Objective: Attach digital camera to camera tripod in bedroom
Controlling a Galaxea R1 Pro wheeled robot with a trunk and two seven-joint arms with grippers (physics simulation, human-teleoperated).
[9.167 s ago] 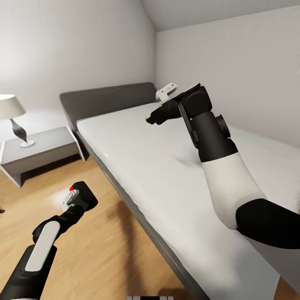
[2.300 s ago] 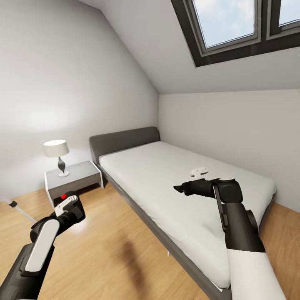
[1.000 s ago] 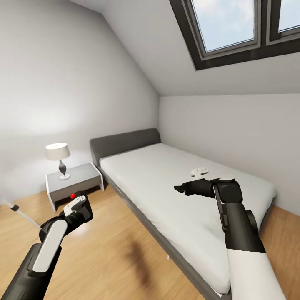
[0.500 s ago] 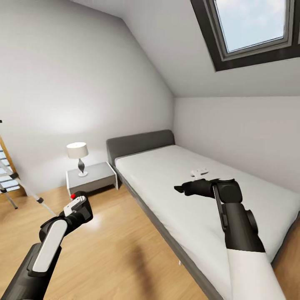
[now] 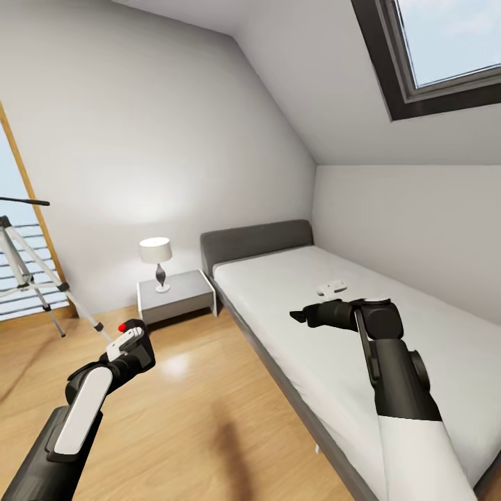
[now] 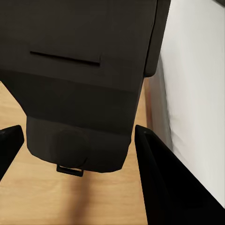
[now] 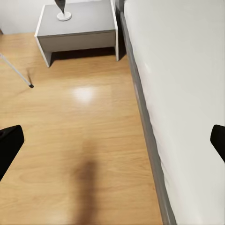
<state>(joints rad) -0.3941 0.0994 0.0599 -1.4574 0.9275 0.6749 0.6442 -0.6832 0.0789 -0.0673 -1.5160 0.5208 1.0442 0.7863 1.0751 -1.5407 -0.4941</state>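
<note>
My left gripper (image 5: pixel 131 346) is shut on the digital camera (image 5: pixel 136 350), a small black box with a red button (image 5: pixel 122 326) on top, held low over the wood floor. In the left wrist view the camera's black body (image 6: pixel 84 93) sits between the two dark fingers (image 6: pixel 157 183). The camera tripod (image 5: pixel 26 268) stands at the far left by the tall window, its silver legs spread and one leg (image 5: pixel 85 313) reaching toward my left hand. Its pan handle (image 5: pixel 21 201) sticks out level. My right gripper (image 5: pixel 299 317) hangs open and empty above the bed edge, and is also seen as right gripper (image 7: pixel 112 143).
A grey bed (image 5: pixel 259 240) with a white mattress (image 5: pixel 334 278) runs along the right. A grey nightstand (image 5: pixel 177 292) with a lamp (image 5: pixel 156 255) stands beside it. A skylight (image 5: pixel 445 49) is in the sloped ceiling. Wood floor (image 5: pixel 195 403) lies between me and the tripod.
The whole view has swung left: the bed and nightstand slid right, and the tripod and wood-framed window came into view. Both arms hold the same pose, camera still gripped.
</note>
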